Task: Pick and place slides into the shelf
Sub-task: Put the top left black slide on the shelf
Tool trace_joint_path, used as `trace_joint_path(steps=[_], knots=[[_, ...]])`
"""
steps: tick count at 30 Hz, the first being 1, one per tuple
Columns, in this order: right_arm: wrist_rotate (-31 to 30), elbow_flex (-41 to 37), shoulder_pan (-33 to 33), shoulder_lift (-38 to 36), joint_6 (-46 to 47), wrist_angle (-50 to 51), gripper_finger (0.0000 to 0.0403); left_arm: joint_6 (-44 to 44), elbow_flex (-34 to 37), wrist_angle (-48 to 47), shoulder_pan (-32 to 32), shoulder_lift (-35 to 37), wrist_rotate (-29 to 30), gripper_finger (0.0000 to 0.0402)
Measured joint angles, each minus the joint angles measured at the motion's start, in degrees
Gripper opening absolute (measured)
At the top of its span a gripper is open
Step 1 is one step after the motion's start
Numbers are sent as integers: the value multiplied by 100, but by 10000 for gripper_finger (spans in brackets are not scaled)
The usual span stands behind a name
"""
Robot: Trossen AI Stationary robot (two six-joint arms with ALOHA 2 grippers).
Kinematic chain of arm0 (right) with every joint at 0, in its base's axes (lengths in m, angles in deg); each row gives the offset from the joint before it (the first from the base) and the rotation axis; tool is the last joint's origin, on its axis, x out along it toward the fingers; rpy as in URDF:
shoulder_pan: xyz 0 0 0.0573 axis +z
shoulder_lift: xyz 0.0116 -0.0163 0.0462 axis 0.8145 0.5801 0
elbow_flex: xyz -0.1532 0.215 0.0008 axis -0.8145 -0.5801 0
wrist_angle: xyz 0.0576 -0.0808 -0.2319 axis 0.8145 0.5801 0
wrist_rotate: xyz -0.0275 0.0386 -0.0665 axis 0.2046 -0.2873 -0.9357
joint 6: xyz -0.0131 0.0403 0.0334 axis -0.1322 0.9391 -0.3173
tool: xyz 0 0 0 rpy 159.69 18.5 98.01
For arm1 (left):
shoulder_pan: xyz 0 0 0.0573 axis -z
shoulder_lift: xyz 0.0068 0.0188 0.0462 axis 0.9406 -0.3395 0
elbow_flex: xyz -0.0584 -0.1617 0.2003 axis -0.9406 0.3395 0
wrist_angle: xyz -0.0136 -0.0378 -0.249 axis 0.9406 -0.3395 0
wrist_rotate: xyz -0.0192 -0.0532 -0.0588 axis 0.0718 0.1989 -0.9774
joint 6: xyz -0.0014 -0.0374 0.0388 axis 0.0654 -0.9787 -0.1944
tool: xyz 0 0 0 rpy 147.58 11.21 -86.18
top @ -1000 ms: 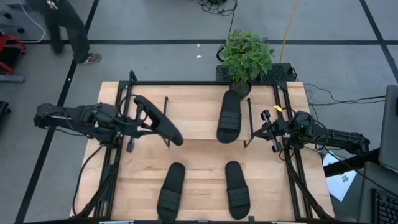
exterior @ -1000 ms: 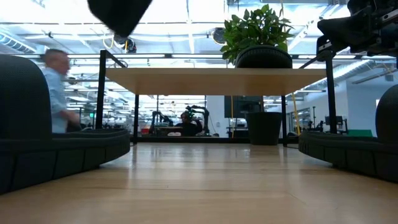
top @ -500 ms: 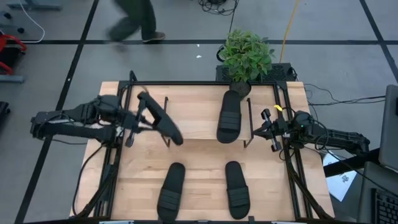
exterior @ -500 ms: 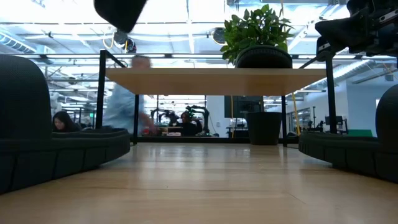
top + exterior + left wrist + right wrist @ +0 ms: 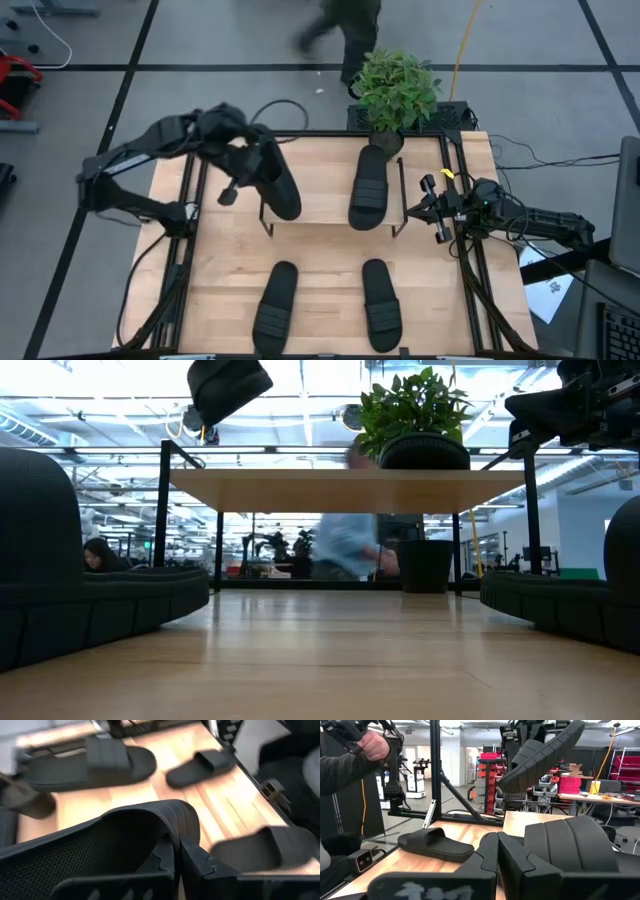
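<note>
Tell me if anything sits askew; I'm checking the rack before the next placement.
Only the slide held by the left end effector: it hangs tilted above the shelf's left half, not yet set down. The slide on the shelf's right half lies flat and straight.

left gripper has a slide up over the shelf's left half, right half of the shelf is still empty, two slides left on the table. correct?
Not quite: the shelf's right half already holds a slide, as the high view shows. The rest stands: the left gripper holds a slide above the left half, and two slides lie on the table.
</note>
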Motion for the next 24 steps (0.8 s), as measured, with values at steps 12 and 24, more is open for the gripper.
trace_joint_path(steps=[12,24], knots=[[0,0,0,0,37,-1,0,1145,-2825,-2957,-266,-2631,-396,1],[-3,1,0,0,61,-143,0,1224,-3371,-2917,-568,-3414,-1036,1]])
